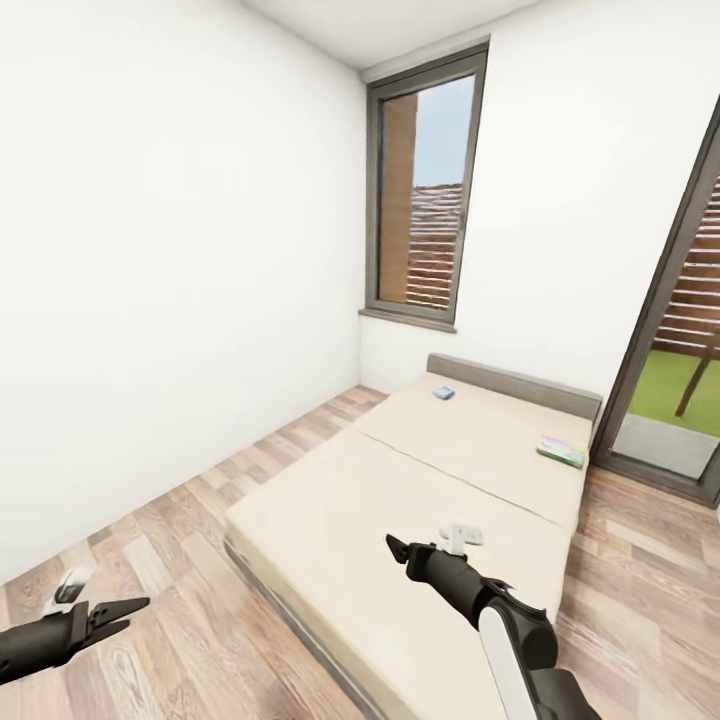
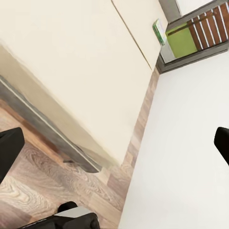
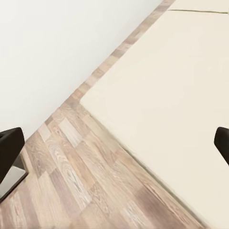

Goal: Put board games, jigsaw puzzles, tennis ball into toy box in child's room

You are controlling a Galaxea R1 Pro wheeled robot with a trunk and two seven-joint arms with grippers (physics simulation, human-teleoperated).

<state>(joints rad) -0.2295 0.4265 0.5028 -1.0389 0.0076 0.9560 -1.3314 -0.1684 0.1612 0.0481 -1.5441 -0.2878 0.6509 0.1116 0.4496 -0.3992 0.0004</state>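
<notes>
White walls (image 1: 170, 250), wood-plank floor (image 1: 200, 640), tall dark-framed window (image 1: 425, 190), glazed door (image 1: 675, 330) at right.

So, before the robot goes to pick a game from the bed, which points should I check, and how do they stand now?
1. Both games on the bed: blue game near the headboard, white-and-green game at the far side edge. Ok.
2. Left gripper open, holding nothing: ok.
3. Right gripper open, holding nothing: ok.
4. Games within reach: not ok, both lie far ahead.
5. Toy box location: cannot tell.
</notes>
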